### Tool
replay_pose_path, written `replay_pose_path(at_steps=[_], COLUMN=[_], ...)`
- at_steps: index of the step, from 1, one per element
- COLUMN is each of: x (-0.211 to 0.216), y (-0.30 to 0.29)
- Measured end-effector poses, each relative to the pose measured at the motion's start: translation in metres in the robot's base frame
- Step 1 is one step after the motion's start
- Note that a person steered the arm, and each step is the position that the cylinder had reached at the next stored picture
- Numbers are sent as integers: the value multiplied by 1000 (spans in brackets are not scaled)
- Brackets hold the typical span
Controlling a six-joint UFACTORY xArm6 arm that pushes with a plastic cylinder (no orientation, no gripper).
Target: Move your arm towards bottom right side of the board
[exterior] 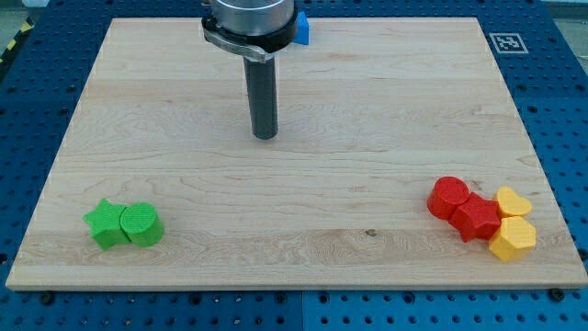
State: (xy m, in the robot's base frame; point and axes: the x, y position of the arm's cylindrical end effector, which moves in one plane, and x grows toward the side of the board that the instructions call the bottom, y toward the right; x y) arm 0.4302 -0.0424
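My tip [265, 135] rests on the wooden board [294, 175] a little above its middle, far from every block. At the view's bottom right lies a cluster: a red cylinder [448, 197], a red star-shaped block [476, 219], a yellow heart-shaped block [512, 201] and a yellow hexagonal block [512, 239]. At the bottom left a green star [107, 223] touches a green cylinder [141, 223]. A blue block [301, 28] shows partly behind the arm at the top edge.
The arm's grey mount [248, 23] hangs over the board's top middle. A fiducial tag [506, 42] sits on the blue perforated table beyond the board's top right corner.
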Motion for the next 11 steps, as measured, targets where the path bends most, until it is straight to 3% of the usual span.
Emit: replay_pose_path(at_steps=[2, 3, 5, 6, 7, 8, 11], x=[4, 5, 9, 31, 84, 159, 169], y=[4, 52, 199, 288, 354, 374, 340])
